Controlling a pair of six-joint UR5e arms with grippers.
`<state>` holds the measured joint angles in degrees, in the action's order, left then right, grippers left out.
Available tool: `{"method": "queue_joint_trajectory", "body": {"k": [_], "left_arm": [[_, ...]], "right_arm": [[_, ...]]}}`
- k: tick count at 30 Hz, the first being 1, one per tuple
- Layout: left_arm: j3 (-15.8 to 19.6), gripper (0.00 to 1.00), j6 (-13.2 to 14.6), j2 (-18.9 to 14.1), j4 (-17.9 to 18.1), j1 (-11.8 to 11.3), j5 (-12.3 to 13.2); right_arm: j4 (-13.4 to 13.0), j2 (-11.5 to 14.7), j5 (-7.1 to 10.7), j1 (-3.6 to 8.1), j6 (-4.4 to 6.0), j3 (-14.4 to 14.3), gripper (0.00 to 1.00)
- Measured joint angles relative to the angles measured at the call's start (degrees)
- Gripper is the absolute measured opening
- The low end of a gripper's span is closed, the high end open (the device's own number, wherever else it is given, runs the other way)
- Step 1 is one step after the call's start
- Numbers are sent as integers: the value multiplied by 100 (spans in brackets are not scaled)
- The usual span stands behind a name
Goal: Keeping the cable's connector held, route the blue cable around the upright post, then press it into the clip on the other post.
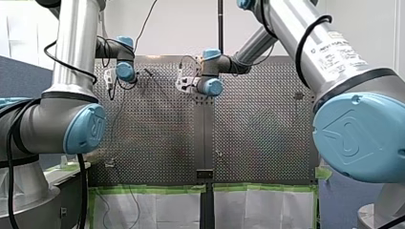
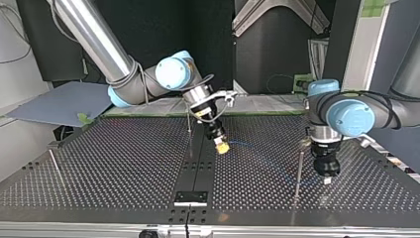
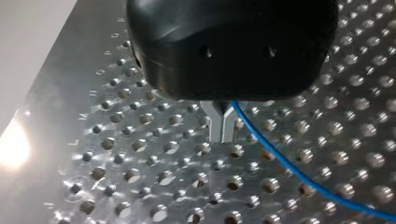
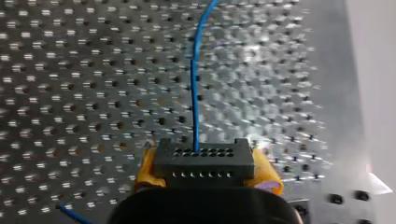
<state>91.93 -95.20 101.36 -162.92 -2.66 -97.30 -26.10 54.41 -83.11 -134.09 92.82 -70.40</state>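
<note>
my right gripper (image 2: 222,147): yellow pads (image 4: 145,169) clamped on the dark connector (image 4: 204,161). blue cable (image 4: 195,93) exits the connector's face and runs ahead over the perforated table (image 2: 99,158)

my left gripper (image 3: 222,125): metal fingers (image 3: 215,122) pinched near-closed on the cable, which trails off sideways, low over the holes

top view: thin upright post (image 2: 298,166) just beside my left gripper, second post (image 2: 189,124) just beside my right

A thin post (image 2: 298,168) stands just beside my left gripper (image 2: 327,179).
</note>
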Motion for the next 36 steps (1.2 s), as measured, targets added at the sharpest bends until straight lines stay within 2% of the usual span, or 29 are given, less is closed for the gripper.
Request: {"method": "queue_joint_trajectory", "body": {"k": [7,8,9,10,11,12,13,14,15,17,21,24,31,36], "left_arm": [[0,0,-361,0,-136,98,-108],[1,5,-418,0,-148,112,-111],[2,5,-470,0,-161,126,-116],[2,22,-531,0,-183,145,-130],[2,34,-565,0,-205,158,-145],[3,34,-590,0,-232,171,-162],[4,59,-614,0,-269,186,-185],[4,70,-628,0,-298,196,-202],[4,70,-643,0,-331,206,-218],[4,88,-689,2,-421,223,-259],[5,91,-816,25,-526,243,-323],[5,93,-861,142,-595,271,-257],[0,93,-682,560,-652,378,-98],[4,93,-684,728,-619,405,-61]], "right_arm": [[22,-88,-39,-16,-23,-69,0],[23,-97,-49,-19,-24,-76,0],[24,-110,-61,-21,-25,-86,0],[23,-119,-69,-22,-25,-98,0],[21,-127,-77,-23,-27,-112,0],[18,-142,-89,-23,-29,-134,0],[15,-156,-96,-23,-30,-152,0],[13,-171,-100,-23,-31,-168,0],[9,-190,-110,-23,-32,-196,0],[1,-222,-132,-23,-33,-242,0],[4,-334,-157,-30,-63,-305,0],[0,-427,-199,-38,-89,-350,0],[-47,-674,-289,-34,-161,-519,0],[-60,-953,-405,-35,-226,-555,0]]}}
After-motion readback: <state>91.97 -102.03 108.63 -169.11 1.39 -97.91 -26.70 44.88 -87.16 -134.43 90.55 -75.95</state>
